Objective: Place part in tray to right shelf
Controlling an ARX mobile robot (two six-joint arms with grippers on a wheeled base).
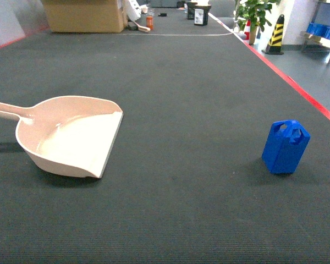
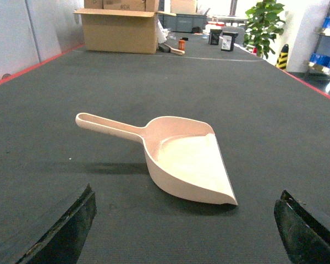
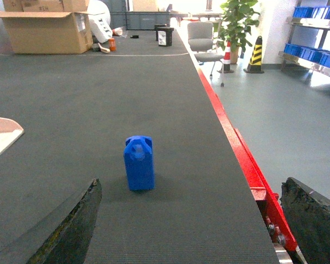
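Blue part (image 1: 286, 147) stands upright on the dark desk (image 1: 181, 82), well apart from the cream tray (image 1: 71, 135) lying to its left. Both pincers hang wide open and empty. Rigid, light-looking plastic, probably slick: its flat opposite sides seem the best hold.

Part (image 1: 286, 147): you see bright, uniform blue, standing right of the tray.
Tray (image 1: 71, 137): you see cream-beige, paler on its flat inner floor.
Mat (image 1: 181, 99): you see dark grey, finely ribbed, under the tray.
Border strip (image 1: 297, 88): red, right of the tray.
Box (image 1: 85, 15): tan cardboard, beyond the tray.
Cone (image 1: 275, 34): yellow-and-black stripes.
Plant (image 1: 254, 11): green.
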